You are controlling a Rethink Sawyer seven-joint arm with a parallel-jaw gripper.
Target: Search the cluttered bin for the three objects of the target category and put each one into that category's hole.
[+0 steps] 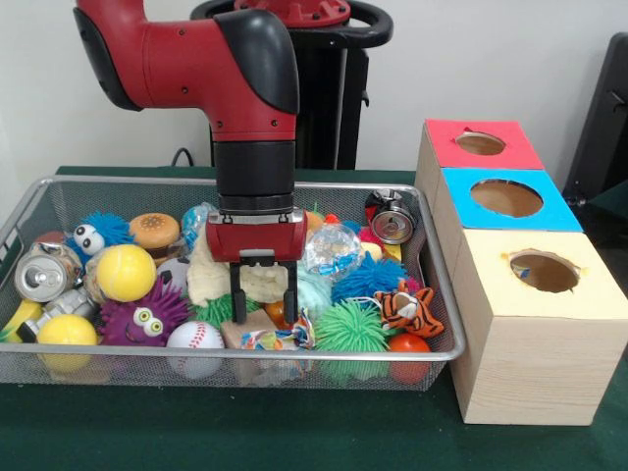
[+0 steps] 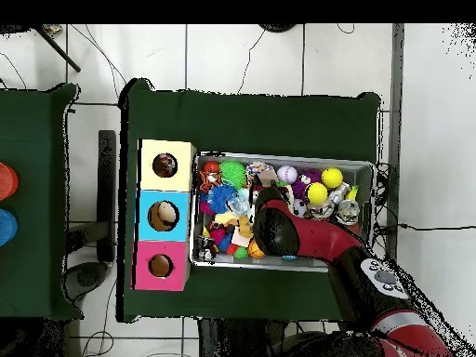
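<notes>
The fingers [image 1: 264,291] hang inside the wire bin [image 1: 437,285], low over the middle of the clutter. The two black prongs stand apart, open, with nothing between them but a view of the cream plush [image 1: 218,280] behind. Their tips sit just above a tan block [image 1: 235,329] and a twisted, colourful wrapper.

In the front view, to the left of the fingers lie a baseball [image 1: 194,339], a purple furry toy [image 1: 147,319], two yellow balls [image 1: 126,273], a soda can [image 1: 39,277] and a toy burger [image 1: 155,231]. To the right lie a green spiky ball [image 1: 348,329], a tiger toy [image 1: 407,309], a blue spiky ball [image 1: 365,278] and a clear crinkly bag [image 1: 332,248]; a second can [image 1: 392,224] leans at the far right corner.

Well to the right of the fingers, outside the bin on the green counter [image 1: 294,432], stands a wooden box with three holes: red [image 1: 480,143], blue [image 1: 506,197] and yellow [image 1: 545,271].

From overhead, the arm [image 2: 307,240] covers the middle of the bin.
</notes>
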